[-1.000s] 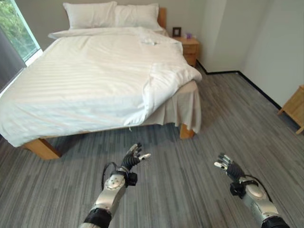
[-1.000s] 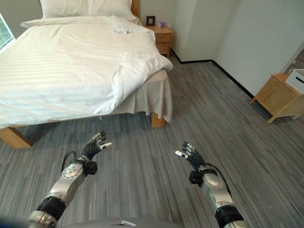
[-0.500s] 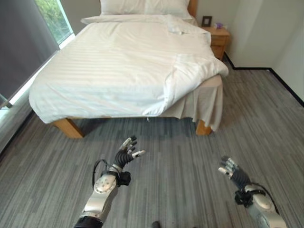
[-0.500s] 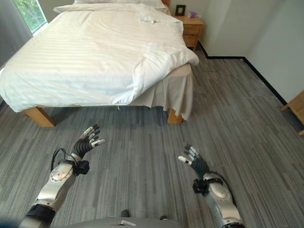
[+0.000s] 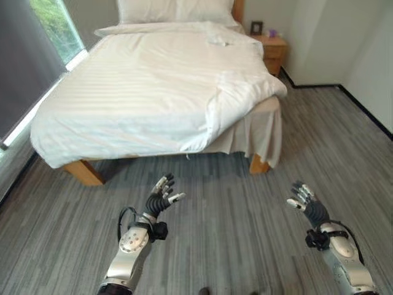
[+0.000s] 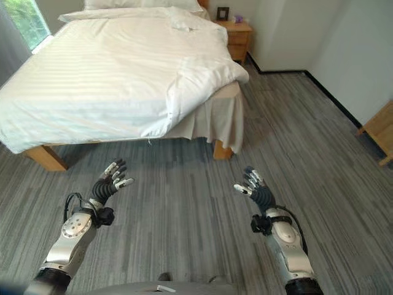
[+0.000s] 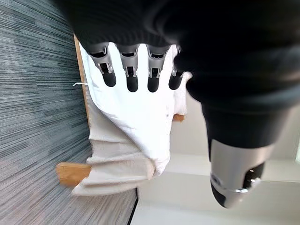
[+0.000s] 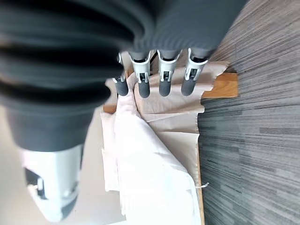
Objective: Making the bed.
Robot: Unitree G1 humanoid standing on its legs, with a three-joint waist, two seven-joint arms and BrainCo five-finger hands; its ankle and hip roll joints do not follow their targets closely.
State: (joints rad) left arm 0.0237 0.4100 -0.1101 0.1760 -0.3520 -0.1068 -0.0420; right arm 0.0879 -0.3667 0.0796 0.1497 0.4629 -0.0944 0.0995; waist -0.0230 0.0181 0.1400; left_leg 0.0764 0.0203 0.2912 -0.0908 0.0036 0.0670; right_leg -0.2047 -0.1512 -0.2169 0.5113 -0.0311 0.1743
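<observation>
You had both hands raised over the grey floor (image 5: 233, 233), well short of the bed (image 5: 80, 172). Your left hand (image 5: 161, 198) was spread, its fingers (image 7: 132, 77) straight and holding nothing; your right hand (image 5: 303, 199) was likewise spread and empty, fingers (image 8: 164, 79) extended. The white duvet (image 5: 147, 92) lay over the bed, smooth on the window side but bunched and folded back at the near right corner (image 5: 245, 92), where the beige bed skirt (image 5: 261, 132) showed. Two pillows (image 5: 175, 11) sat at the headboard, and a wooden nightstand (image 5: 274, 50) stood beside the bed's far right corner
</observation>
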